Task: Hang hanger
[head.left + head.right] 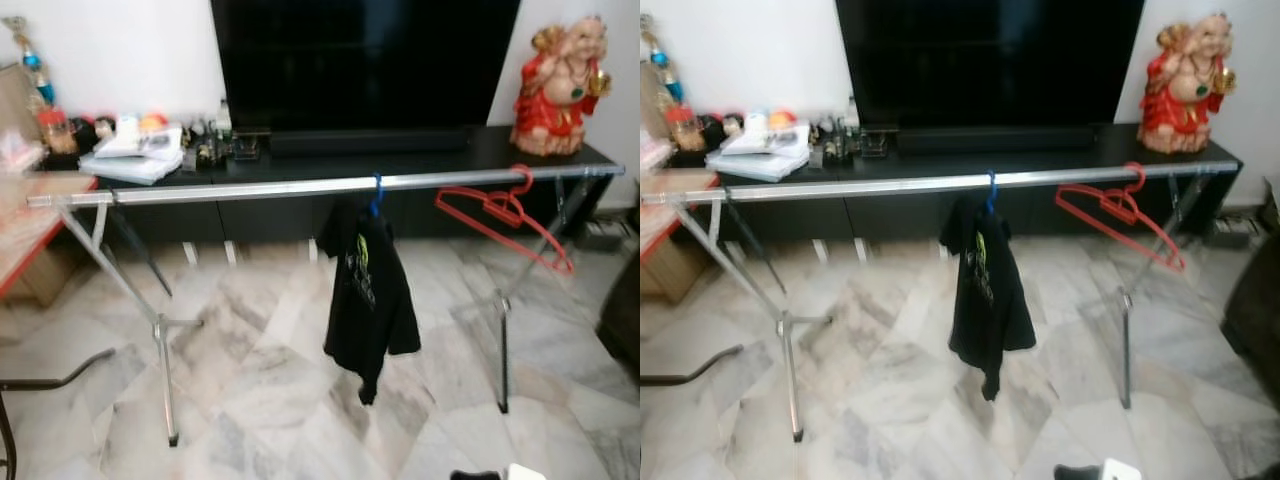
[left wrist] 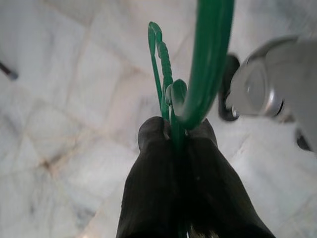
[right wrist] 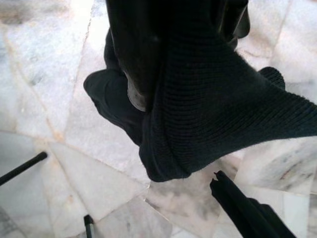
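Note:
A long silver clothes rail [image 1: 300, 187] stands across the marble floor in front of me. A black shirt [image 1: 368, 290] hangs at its middle on a blue hanger [image 1: 377, 195]. A red hanger [image 1: 505, 215] hangs tilted near the rail's right end. In the left wrist view, my left gripper [image 2: 176, 134] is shut on a thin green hanger [image 2: 208, 59], whose hook curves up past the fingers. In the right wrist view, my right gripper [image 3: 148, 94] holds a black knit garment [image 3: 213, 109] that drapes over its fingers and hides most of them.
Behind the rail stands a low black console [image 1: 420, 150] with a large TV [image 1: 365, 65], a red and gold statue [image 1: 560, 85] and stacked books [image 1: 135, 155]. An orange-edged table [image 1: 25, 235] is at the left and dark furniture [image 1: 625, 310] at the right.

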{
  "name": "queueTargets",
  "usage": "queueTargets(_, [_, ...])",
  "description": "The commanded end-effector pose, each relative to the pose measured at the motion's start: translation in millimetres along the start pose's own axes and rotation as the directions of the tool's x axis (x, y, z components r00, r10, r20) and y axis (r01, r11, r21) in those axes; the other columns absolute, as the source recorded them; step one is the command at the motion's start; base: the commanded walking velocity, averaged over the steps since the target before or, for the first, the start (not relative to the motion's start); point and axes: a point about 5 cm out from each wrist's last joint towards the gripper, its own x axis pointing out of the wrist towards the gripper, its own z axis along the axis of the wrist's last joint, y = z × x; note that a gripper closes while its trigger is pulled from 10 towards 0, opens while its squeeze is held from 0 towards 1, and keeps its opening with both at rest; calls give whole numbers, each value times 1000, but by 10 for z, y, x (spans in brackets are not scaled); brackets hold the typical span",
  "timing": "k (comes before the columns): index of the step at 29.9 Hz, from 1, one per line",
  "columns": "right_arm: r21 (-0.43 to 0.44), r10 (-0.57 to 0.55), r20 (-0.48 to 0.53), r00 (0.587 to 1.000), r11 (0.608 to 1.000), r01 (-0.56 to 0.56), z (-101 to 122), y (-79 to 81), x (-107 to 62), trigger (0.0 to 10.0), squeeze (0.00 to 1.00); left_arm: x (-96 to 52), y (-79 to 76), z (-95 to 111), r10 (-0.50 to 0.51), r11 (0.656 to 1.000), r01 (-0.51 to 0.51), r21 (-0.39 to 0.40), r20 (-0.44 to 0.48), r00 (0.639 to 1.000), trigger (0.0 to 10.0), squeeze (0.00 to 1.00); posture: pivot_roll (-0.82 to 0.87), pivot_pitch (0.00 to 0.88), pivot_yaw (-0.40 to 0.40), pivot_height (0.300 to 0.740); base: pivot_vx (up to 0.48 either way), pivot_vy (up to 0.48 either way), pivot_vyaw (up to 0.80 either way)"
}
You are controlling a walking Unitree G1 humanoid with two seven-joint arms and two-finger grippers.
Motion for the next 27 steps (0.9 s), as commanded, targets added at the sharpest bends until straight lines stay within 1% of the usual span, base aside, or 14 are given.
queueTargets(1, [2, -7, 18, 1000, 1000, 7, 34, -22, 3, 10000, 0, -4, -31, -31, -5, 1000, 5, 23, -3, 1000, 10000, 0, 122, 0, 18, 740, -364, 0, 0])
queueTargets(11, [-6, 8, 66, 998, 1000, -7, 129, 19, 19, 10000, 0, -11, -27, -60, -9, 999, 9, 33, -7, 1000, 10000, 0, 118, 0, 24, 740, -362, 0, 0])
queueTargets(17, [-9, 14, 98, 995, 1000, -13, 209, 42, 33, 10000, 0, -20, 32, -74, -5, 999, 5, 39, -9, 1000, 10000, 0, 123, 0, 25, 740, -352, 0, 0])
queueTargets(18, [-11, 19, 113, 993, 1000, -18, 246, 63, 39, 10000, 0, -24, 73, -75, -1, 999, 1, 46, -10, 1000, 10000, 0, 124, 0, 26, 740, 0, 0, 0])
queueTargets(20, [-12, 21, 119, 993, 1000, -20, 260, 71, 41, 10000, 0, -26, 86, -74, 1, 999, 0, 49, -11, 1000, 10000, 0, 124, 0, 26, 740, 0, 0, 0])
queueTargets(22, [-10, 25, 141, 990, 1000, -24, 313, 95, 49, 10000, 0, -30, 130, -69, 9, 999, -8, 33, -9, 1000, 10000, 0, 122, 0, 29, 740, 0, 0, 0])
queueTargets(26, [-6, 34, 166, 985, 999, -33, 370, 118, 55, 10000, 0, -25, 117, -47, 4, 1000, -4, 26, 0, 1000, 10000, 0, 120, 0, 30, 740, 0, 0, 0])
queueTargets(27, [-5, 41, 187, 982, 999, -40, 425, 137, 61, 10000, 0, -18, 87, -15, -3, 1000, 2, 19, 16, 1000, 10000, 0, 122, 0, 30, 740, 0, 0, 0])
